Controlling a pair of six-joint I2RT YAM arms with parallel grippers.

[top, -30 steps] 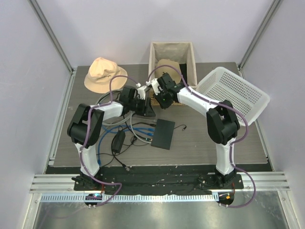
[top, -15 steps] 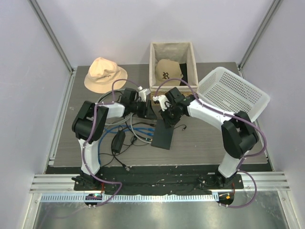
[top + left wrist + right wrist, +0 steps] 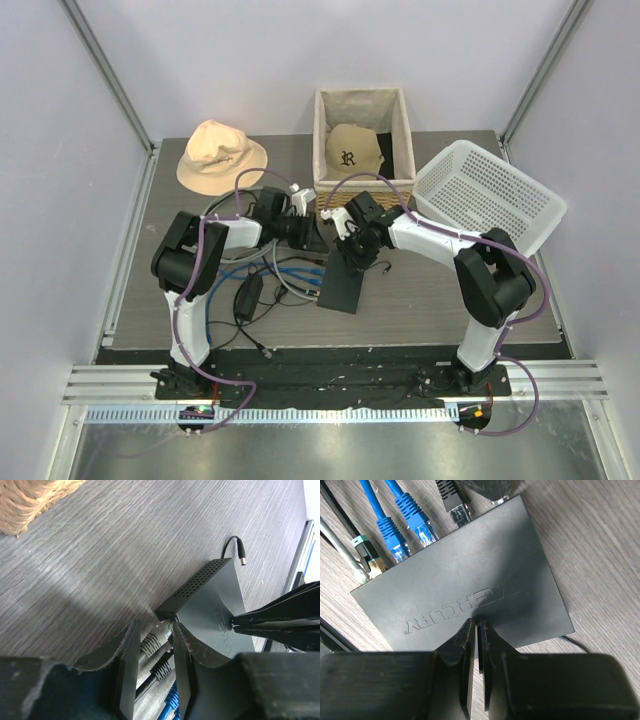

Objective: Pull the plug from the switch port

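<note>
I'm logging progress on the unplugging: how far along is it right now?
Done: the right gripper, shut, rests its tips on the switch, seemingly bracing it. In hand: the left gripper straddles the grey plug at the switch's corner, jaws not clamped. Left: grip and pull; the plug is not yet out.

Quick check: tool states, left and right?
Left tool: open, jaws straddling the grey plug at the switch, not clearly gripping it.
Right tool: shut, tips resting on the switch top, holding nothing.
</note>
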